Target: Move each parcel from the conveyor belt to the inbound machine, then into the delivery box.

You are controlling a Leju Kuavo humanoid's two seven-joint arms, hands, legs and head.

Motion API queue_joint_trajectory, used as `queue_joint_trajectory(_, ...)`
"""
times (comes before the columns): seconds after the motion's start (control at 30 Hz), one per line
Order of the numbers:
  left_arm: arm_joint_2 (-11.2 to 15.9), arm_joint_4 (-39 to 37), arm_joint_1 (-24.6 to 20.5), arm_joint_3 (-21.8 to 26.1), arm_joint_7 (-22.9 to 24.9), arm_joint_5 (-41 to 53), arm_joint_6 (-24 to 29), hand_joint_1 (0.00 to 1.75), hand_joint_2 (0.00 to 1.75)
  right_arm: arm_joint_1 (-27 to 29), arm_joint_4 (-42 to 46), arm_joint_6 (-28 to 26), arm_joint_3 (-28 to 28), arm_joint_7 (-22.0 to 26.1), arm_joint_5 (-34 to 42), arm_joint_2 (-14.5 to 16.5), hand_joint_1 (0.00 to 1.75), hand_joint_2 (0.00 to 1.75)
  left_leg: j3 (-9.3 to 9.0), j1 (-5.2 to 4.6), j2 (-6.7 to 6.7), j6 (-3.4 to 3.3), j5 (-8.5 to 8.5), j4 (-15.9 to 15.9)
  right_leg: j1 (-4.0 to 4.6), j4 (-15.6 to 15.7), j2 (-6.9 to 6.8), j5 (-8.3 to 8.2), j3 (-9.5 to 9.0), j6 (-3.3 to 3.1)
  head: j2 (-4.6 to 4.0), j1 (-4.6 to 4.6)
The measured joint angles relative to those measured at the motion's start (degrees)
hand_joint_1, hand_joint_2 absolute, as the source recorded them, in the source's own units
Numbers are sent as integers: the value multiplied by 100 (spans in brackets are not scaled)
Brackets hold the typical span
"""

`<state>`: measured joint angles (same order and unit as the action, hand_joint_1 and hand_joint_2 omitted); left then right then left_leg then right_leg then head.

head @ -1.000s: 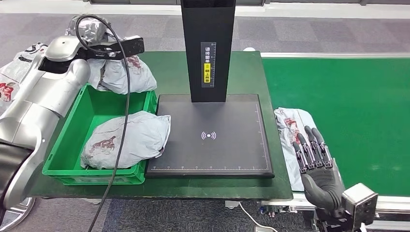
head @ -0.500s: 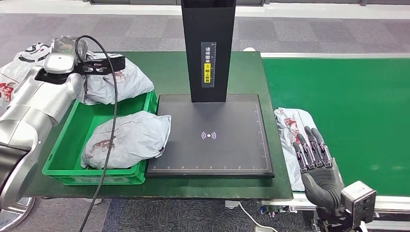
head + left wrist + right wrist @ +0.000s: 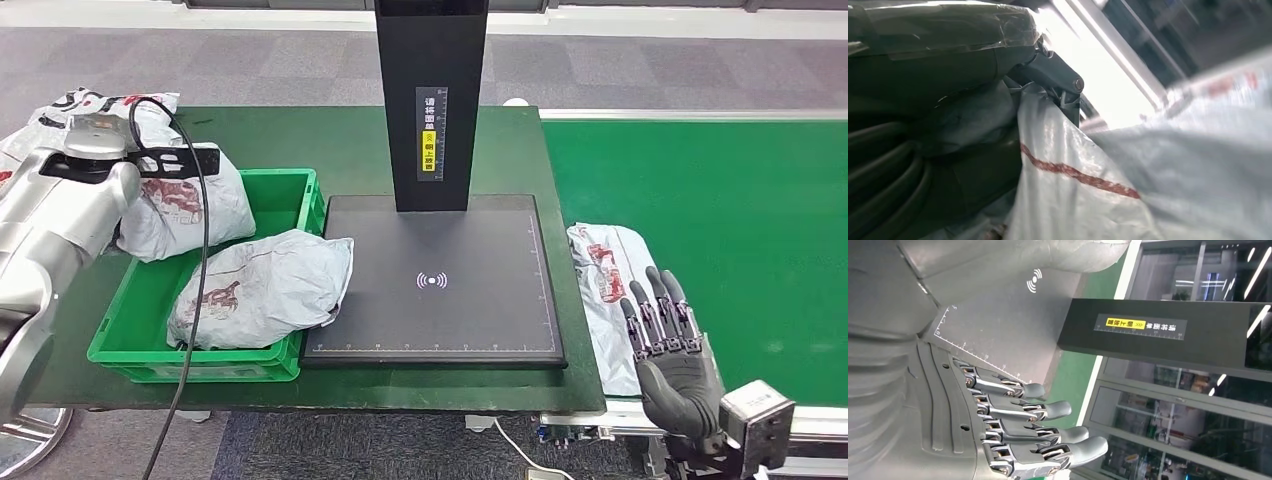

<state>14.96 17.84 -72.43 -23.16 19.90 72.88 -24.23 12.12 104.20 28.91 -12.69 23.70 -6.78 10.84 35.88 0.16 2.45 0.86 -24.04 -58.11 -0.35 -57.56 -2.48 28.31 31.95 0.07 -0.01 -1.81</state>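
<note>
1. Where the left arm reaches in over the green delivery box (image 3: pixel 130 345), the left robot hand (image 3: pixel 973 125) is clamped on a grey parcel (image 3: pixel 185 205), which hangs over the far left part of the box
2. In the left wrist view that held parcel shows as pale plastic with a red stripe, pressed against the dark fingers (image 3: pixel 1058 75)
3. A second parcel (image 3: pixel 265 290) lies inside the delivery box, at its near right side, with one edge draped over the box rim and touching the inbound machine's black scan plate (image 3: pixel 470 320)
4. The inbound machine stands in the middle of the green surface (image 3: pixel 300 140), its black column (image 3: pixel 430 60) rising from the far side of the plate; a white signal mark (image 3: pixel 431 280) sits near the plate's middle
5. A third parcel (image 3: pixel 605 275) lies on the green conveyor belt (image 3: pixel 740 220), at the belt's left edge, just beside the surface
6. The right robot hand (image 3: pixel 672 345) hovers at the near end of that third parcel with its fingers (image 3: pixel 655 305) straight and apart, holding nothing; whether the fingertips touch the parcel cannot be told
7. In the right wrist view the right robot hand's fingers (image 3: pixel 1018 412) stretch out side by side, with the scan plate and the column's yellow label (image 3: pixel 1125 323) beyond them
8. More grey bags (image 3: pixel 70 110) lie at the far left, behind the left arm
</note>
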Motion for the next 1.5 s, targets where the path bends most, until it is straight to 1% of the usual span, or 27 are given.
queue_joint_trajectory(0.13,15,-62,-79,1,-768,-70,-1126,175,175,-8,-40,-43,-1,50,-20,-1,0,175,0,0,-3,0,0,0,-2,0,-3,0,-4,0,0,0)
queue_joint_trajectory(0.17,18,-73,-92,1,-974,-83,-1315,135,175,-11,-57,-60,-1,60,-22,-1,0,175,0,0,-3,0,0,0,-2,0,-4,0,-4,0,-1,0)
queue_joint_trajectory(0.27,21,-102,-119,1,-1616,-167,-1733,4,175,-17,-104,-95,-2,65,-15,-6,0,175,-1,0,-3,0,0,-1,-4,0,-4,-1,-3,1,-2,0)
queue_joint_trajectory(0.3,13,-107,-127,0,-1873,-206,-1834,0,175,-18,-119,-104,-2,65,-9,-8,0,175,-2,0,-3,0,0,-2,-4,0,-5,-1,-3,1,-2,0)
queue_joint_trajectory(0.37,-31,-108,-138,0,-2386,-281,-1941,0,175,-17,-138,-127,-13,65,2,-9,0,175,-3,0,-5,0,1,-2,-5,1,-8,-1,-2,1,-1,0)
queue_joint_trajectory(0.43,-121,-100,-152,0,-2758,-372,-1951,0,175,-9,-143,-160,-51,64,8,-9,0,175,-3,0,-12,-1,1,-3,-6,1,-15,-1,-3,1,-1,0)
queue_joint_trajectory(0.57,-374,-33,-217,1,-3238,-690,-1947,0,175,22,-141,-229,-163,21,-47,-9,0,175,-2,1,-27,-2,2,-5,-9,1,-30,-1,-10,1,0,0)
queue_joint_trajectory(0.63,-479,49,-269,2,-3408,-1006,-1914,0,175,32,-141,-508,-211,-120,-393,-8,0,175,-2,0,-26,-3,2,-5,-12,1,-27,-2,-10,3,0,0)
queue_joint_trajectory(0.67,-525,105,-293,12,-3455,-1222,-1869,0,175,33,-141,-829,-231,-267,-785,-6,0,175,-2,0,-24,-3,1,-5,-13,1,-25,-2,-10,4,-1,0)
queue_joint_trajectory(0.73,-642,262,-326,78,-3390,-1796,-1721,0,175,29,-140,-1863,-260,-766,-2082,-1,0,175,-2,-1,-25,-3,2,-6,-15,1,-25,-4,-9,6,-1,0)
queue_joint_trajectory(0.8,-785,442,-338,206,-3136,-2391,-1549,0,175,15,-140,-2867,-266,-1326,-3402,1,0,175,-1,-2,-28,-3,2,-6,-16,2,-27,-4,-12,7,-1,1)
queue_joint_trajectory(0.83,-852,525,-341,273,-3007,-2607,-1477,0,175,3,-140,-3161,-266,-1525,-3799,1,0,175,-1,-2,-29,-3,2,-6,-15,2,-28,-4,-13,7,-1,1)
queue_joint_trajectory(0.87,-915,598,-342,331,-2910,-2761,-1417,0,175,-10,-141,-3334,-266,-1647,-4034,0,0,175,-2,-2,-29,-3,2,-6,-14,1,-27,-4,-14,7,-1,1)
queue_joint_trajectory(0.93,-1037,732,-335,430,-2788,-3033,-1300,0,175,-34,-143,-3548,-265,-1856,-4373,0,0,175,-1,-2,-29,-3,2,-6,-13,1,-27,-4,-13,7,-2,1)
queue_joint_trajectory(1.03,-1204,992,-248,592,-2630,-3728,-1054,0,175,-143,-209,-3938,-252,-2297,-5195,-20,0,175,-1,-4,-25,-3,2,-4,-11,1,-23,-4,-13,7,0,1)
queue_joint_trajectory(1.1,-1300,1243,-115,681,-2537,-4262,-945,0,175,-295,-357,-4107,-246,-2594,-5733,-79,0,175,-3,-4,-20,-3,2,-4,-9,1,-17,-4,-13,6,0,1)
queue_joint_trajectory(1.17,-1390,1534,76,717,-2466,-4790,-901,0,175,-507,-605,-4157,-243,-2924,-6274,-162,0,175,-3,-4,-18,-3,2,-4,-9,1,-16,-5,-14,6,-1,2)
queue_joint_trajectory(1.27,-1528,1989,423,720,-2378,-5574,-802,0,175,-986,-1244,-4127,-244,-3364,-7036,-367,0,175,-4,-3,-18,-4,4,-4,-9,1,-16,-8,-14,5,-1,2)
queue_joint_trajectory(1.33,-1617,2245,651,715,-2348,-5998,-661,0,175,-1370,-1830,-4155,-244,-3552,-7388,-546,0,175,-4,-3,-18,-5,6,-5,-11,1,-17,-11,-14,7,-1,2)
queue_joint_trajectory(1.43,-1710,2531,937,702,-2354,-6319,-464,0,175,-1856,-2683,-4294,-244,-3652,-7609,-789,0,175,-4,-3,-22,-10,9,-7,-15,1,-23,-13,-14,9,0,1)
queue_joint_trajectory(1.5,-1738,2657,1056,696,-2361,-6395,-414,0,175,-2040,-3083,-4367,-244,-3656,-7641,-892,0,175,-3,-4,-24,-11,10,-7,-16,1,-25,-14,-14,9,-1,2)
